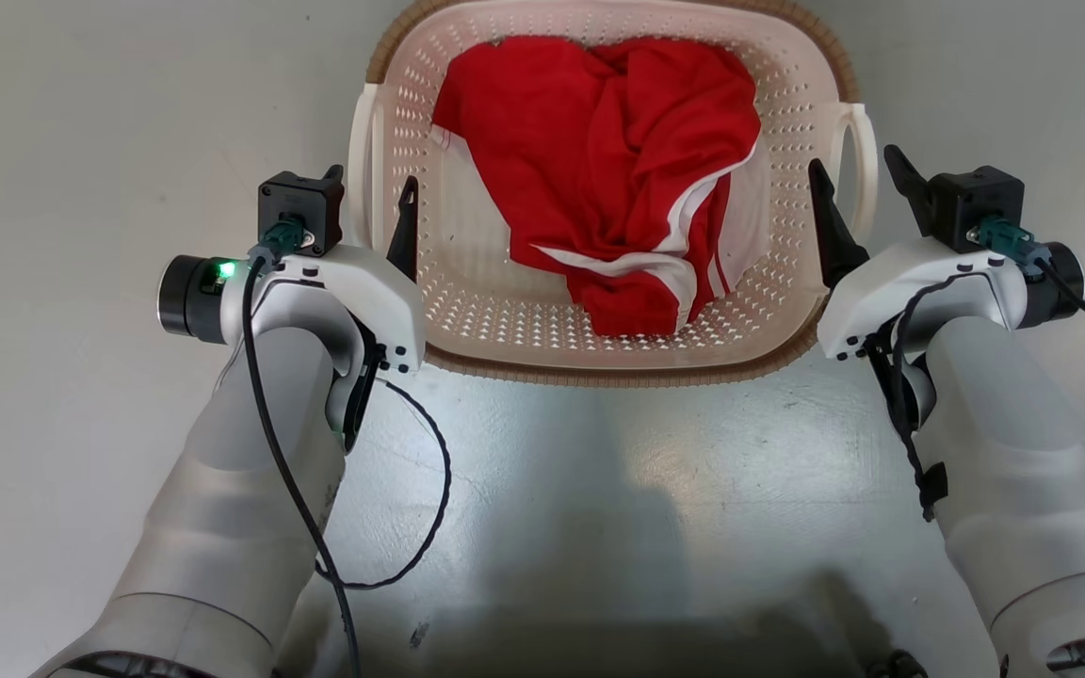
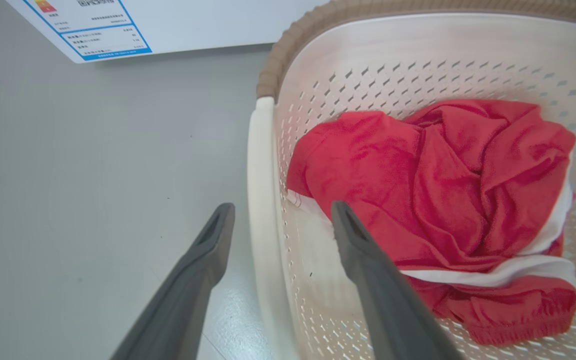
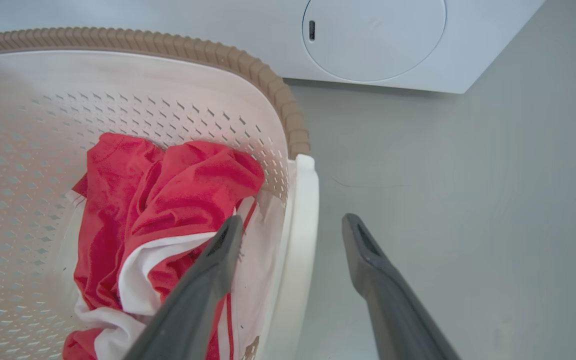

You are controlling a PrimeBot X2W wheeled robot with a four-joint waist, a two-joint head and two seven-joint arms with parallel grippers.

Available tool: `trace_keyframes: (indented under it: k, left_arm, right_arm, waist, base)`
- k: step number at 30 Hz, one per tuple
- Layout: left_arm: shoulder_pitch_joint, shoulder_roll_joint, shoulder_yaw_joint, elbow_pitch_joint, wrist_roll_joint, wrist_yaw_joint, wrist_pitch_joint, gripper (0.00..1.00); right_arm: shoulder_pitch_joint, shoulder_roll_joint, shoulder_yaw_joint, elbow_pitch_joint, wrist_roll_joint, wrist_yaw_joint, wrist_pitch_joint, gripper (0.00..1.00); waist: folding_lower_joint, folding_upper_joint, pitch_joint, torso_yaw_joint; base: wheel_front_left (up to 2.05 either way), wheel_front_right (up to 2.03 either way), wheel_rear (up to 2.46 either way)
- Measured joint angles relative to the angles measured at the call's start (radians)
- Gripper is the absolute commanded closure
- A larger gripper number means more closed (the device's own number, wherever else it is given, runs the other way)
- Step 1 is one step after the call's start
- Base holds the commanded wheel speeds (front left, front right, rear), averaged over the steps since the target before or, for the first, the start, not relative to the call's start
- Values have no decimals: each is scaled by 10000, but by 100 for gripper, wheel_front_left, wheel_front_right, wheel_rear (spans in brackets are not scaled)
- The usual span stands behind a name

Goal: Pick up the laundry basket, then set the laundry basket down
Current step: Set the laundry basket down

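The laundry basket, cream-white and perforated with a brown woven-look rim, sits on the grey floor straight ahead of me. A red garment with white stripes lies inside it. My left gripper is open and straddles the basket's left loop handle, one finger inside the basket and one outside. My right gripper is open too and straddles the right loop handle the same way. In both wrist views the fingers stand a little apart from the handle on either side.
A white washer with a round door stands just beyond the basket; its labelled panel shows in the left wrist view. Bare grey floor lies on both sides. A black cable loops from my left arm.
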Motion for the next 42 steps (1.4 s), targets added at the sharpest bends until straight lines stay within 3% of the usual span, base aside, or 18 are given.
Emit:
trace_keyframes:
  k: [17, 29, 42]
  left_arm:
    - [1032, -56, 828, -984, 90, 96, 0, 0]
    - [2909, -88, 1893, -3003, 190, -23, 2, 0]
    - [5222, -79, 2127, -4433, 184, -180, 2, 0]
  right_arm:
    - [1062, 6, 374, -922, 828, 0, -2, 0]
    - [2485, 35, 336, -2408, 671, 0, -2, 0]
    - [4769, 94, 44, -4343, 56, 0, -2, 0]
  waist:
    - [0, 0, -1731, -43]
    - [0, 1, -3855, -140]
    - [0, 0, -6323, 25]
  base:
    - [0, 0, 0]
    - [0, 0, 0]
    - [0, 0, 0]
